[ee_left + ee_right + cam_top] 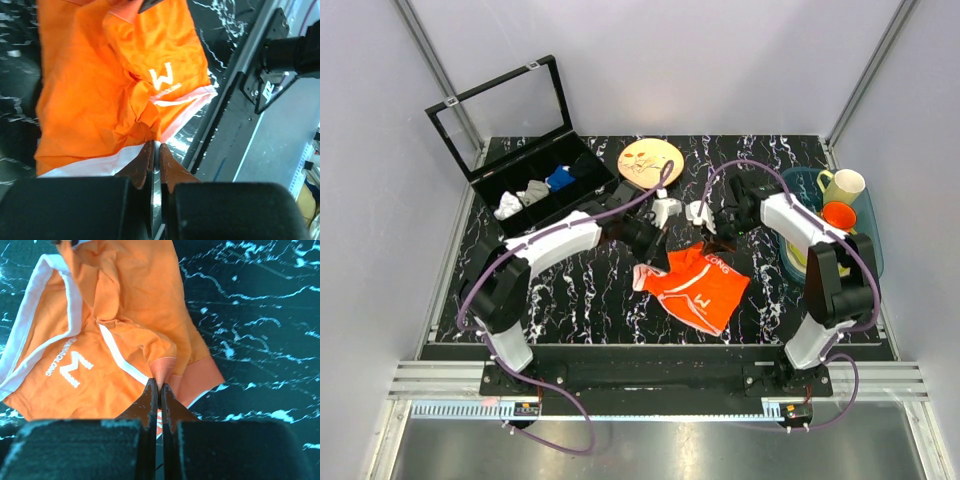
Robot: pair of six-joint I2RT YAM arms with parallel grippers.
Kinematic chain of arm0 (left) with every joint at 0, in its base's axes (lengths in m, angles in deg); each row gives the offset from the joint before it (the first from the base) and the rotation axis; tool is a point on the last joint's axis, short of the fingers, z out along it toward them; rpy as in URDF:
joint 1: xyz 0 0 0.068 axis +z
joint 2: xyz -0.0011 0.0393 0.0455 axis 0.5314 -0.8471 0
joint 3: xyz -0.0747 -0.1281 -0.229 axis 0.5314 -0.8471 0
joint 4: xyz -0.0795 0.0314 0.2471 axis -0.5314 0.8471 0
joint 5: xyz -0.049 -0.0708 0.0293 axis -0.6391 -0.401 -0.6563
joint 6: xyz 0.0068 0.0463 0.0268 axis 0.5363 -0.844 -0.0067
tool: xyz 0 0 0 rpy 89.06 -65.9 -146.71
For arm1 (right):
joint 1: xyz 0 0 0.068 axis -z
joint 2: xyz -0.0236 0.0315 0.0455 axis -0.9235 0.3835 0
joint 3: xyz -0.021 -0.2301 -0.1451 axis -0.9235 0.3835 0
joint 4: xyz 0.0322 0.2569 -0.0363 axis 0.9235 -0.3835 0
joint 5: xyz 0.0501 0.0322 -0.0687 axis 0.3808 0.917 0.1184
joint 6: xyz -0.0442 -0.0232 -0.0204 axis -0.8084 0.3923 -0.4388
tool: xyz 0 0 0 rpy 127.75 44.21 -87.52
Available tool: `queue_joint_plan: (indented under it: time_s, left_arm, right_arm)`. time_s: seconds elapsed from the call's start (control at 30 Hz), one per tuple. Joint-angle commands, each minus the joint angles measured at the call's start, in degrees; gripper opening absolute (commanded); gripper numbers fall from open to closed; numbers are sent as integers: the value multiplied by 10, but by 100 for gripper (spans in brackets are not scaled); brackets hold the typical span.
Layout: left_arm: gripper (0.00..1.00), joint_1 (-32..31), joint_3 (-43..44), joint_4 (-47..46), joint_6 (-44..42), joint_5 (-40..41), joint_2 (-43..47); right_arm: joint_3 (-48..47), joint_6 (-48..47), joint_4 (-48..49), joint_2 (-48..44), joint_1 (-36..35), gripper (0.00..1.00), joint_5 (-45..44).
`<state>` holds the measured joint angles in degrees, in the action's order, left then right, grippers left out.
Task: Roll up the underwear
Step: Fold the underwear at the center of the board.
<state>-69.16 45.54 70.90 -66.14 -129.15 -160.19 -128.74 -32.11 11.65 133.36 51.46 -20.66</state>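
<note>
Marbled black tabletop (570, 300): left end effector (156, 146) and right end effector (159, 383) pinch soft, crumpled orange underwear (705, 292).

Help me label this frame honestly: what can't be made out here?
- Left wrist view: how much of the underwear is pinched in the shut left gripper; its fingers cover the pinch.
- Right wrist view: likewise for the right gripper.
- Top view: band lettering partly folded under; rolled garments in the box too small to identify.
</note>
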Motion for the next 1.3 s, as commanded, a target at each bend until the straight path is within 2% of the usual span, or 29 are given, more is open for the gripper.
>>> queue_joint_plan:
  time_s: [0.0, 0.23, 0.47, 0.8, 1.27]
  left_arm:
    - [0, -41, -16, -31, 41, -17, 42]
    - [0, -102, -47, -117, 119, -20, 63]
    - [0, -145, -45, -175, 167, -17, 38]
    - [0, -194, -34, -237, 209, -19, -32]
    - [0, -218, -32, -295, 249, -22, -117]
  right_arm:
    - [50, -15, 35, -69, 20, 0, 11]
    - [130, -52, 27, -138, 66, 1, 39]
    - [168, -95, 1, -185, 105, 2, 50]
    - [197, -169, -63, -199, 153, 4, 34]
    - [230, -209, -67, -183, 180, 7, 13]
